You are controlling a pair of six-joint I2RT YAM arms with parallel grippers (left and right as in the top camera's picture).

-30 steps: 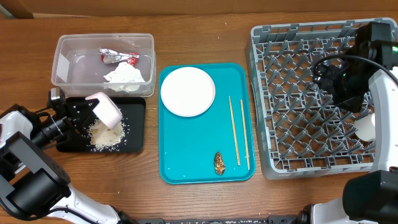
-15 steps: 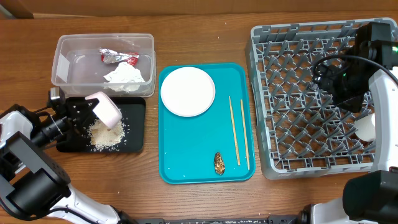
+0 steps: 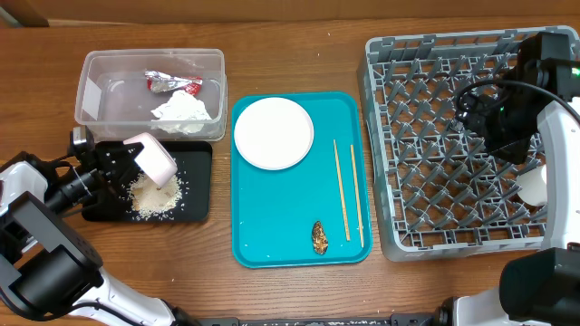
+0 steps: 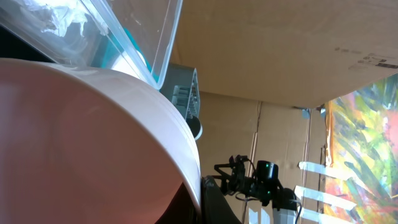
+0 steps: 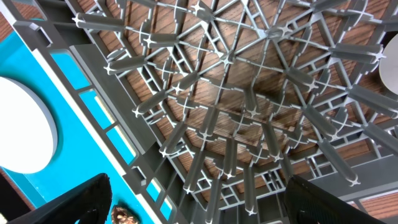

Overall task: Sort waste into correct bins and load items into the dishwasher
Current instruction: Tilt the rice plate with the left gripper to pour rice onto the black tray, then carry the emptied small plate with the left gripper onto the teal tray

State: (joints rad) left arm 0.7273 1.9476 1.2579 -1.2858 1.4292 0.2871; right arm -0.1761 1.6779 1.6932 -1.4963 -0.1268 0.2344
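My left gripper point(image 3: 134, 163) is shut on a pale pink-white bowl point(image 3: 156, 159), held tipped on its side over the black tray point(image 3: 196, 177). Pale rice crumbs point(image 3: 155, 196) lie in that tray. The bowl fills the left wrist view point(image 4: 81, 137), with the clear tub point(image 4: 152, 37) beyond it. The clear tub point(image 3: 91, 74) holds the foil wrapper point(image 3: 172, 83) and the white napkin point(image 3: 186, 111). A plate point(image 3: 273, 133), chopsticks point(image 3: 342, 190) and a brown lump point(image 3: 319, 237) lie on the teal tray point(image 3: 272, 226). My right gripper point(image 3: 494, 127) hangs open and empty over the grey dish rack point(image 3: 417, 208).
A white round dish point(image 3: 533, 186) sits in the rack near its right edge, partly hidden by my right arm. The right wrist view shows the rack's pegs point(image 5: 236, 93), the teal tray's edge point(image 5: 68, 68), the plate point(image 5: 18, 124) and the brown lump point(image 5: 122, 216).
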